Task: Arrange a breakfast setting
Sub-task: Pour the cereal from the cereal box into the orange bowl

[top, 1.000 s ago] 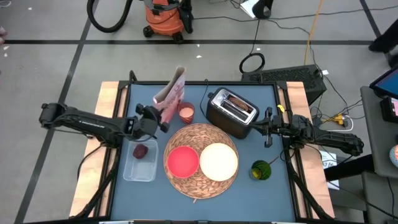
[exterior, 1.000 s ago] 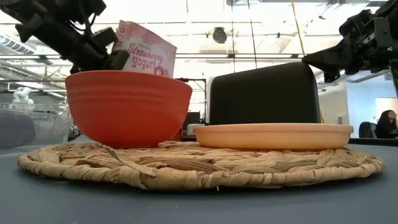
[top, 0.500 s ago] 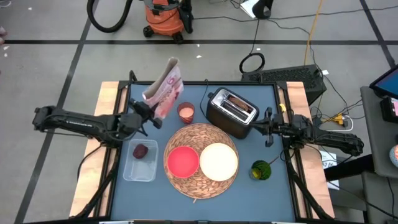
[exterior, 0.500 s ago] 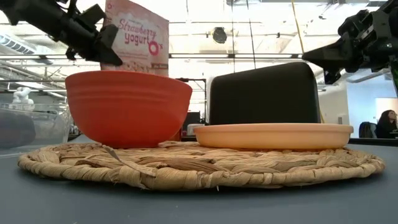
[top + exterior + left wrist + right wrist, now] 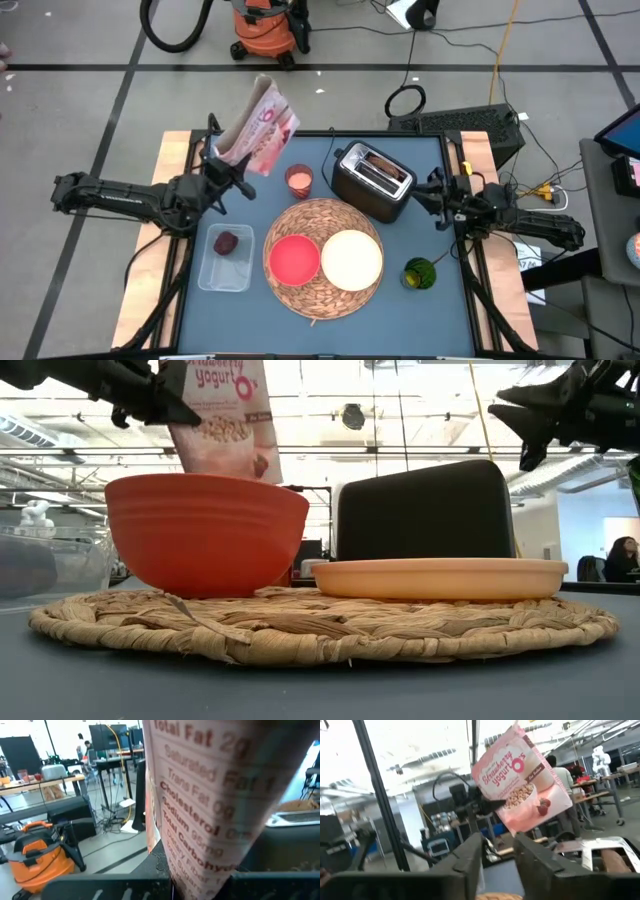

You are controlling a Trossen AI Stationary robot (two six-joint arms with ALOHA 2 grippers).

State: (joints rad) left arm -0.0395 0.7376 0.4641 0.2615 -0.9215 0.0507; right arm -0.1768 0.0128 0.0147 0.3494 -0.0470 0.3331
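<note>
1 cereal bag [image 5: 258, 126] in left fingers [image 5: 222, 172]

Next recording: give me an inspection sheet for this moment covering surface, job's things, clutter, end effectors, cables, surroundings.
Surface: blue-grey table top.
Job's things: small red bowl and cream round plate on round woven straw mat; dark red fruit in clear tub; browned toast in black toaster.
Clutter: small pink cup; green round object.
End effectors: left end effector shut on pink cereal bag; right end effector beside toaster.
Cables: black cords on floor.
Surroundings: orange shop vacuum.
</note>
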